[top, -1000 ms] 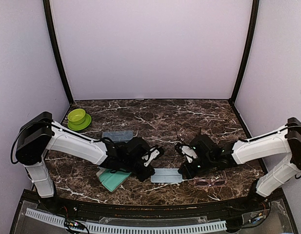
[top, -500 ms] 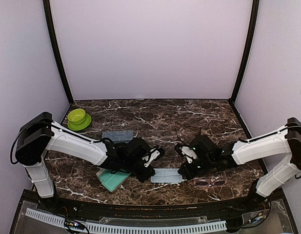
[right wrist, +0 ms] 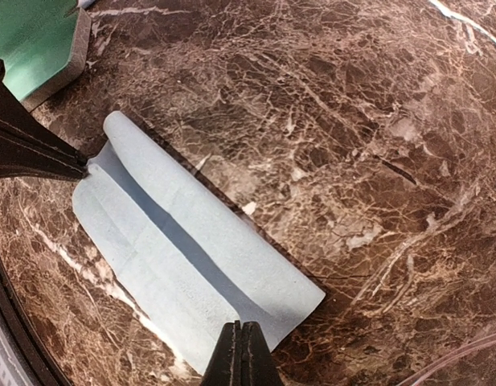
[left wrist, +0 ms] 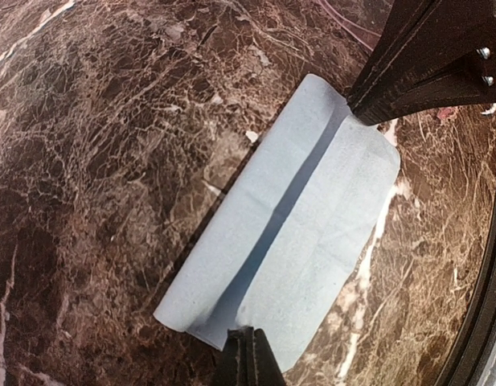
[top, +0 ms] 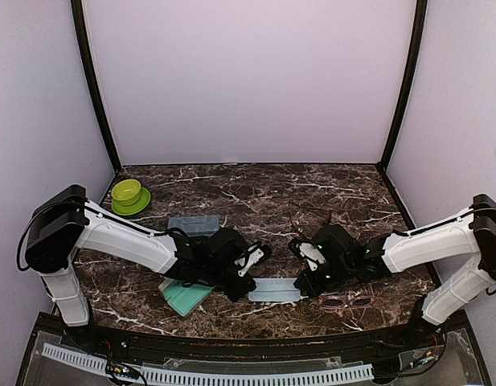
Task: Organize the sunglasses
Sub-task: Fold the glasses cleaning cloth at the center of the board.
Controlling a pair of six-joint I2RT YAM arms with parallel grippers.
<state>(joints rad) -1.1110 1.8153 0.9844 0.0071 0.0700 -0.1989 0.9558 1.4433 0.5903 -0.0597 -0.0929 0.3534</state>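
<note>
Dark marble tabletop (top: pixel 256 189) with white veins, lilac walls (top: pixel 248 80) on three sides, so a pretty plain setup tbh. Both arms were reaching in toward the middle front, where a light blue cloth (left wrist: pixel 304 233) lay folded over on itself with a soft crease running down its length. The left gripper (left wrist: pixel 246 354) had its jaws pressed together on one short end of the cloth, and the right gripper (right wrist: pixel 241 354) was pinching the opposite end the same way, so each arm had one end. The pink sunglasses (top: pixel 348 302) sat flat on the marble near the front edge, just right of the cloth and below the right arm, with nothing touching them. An open green case (top: pixel 186 296) lay left of the cloth, near the left arm. Further back were a closed grey case (top: pixel 193 223) and a lime bowl (top: pixel 127 193) off in the far left corner.
</note>
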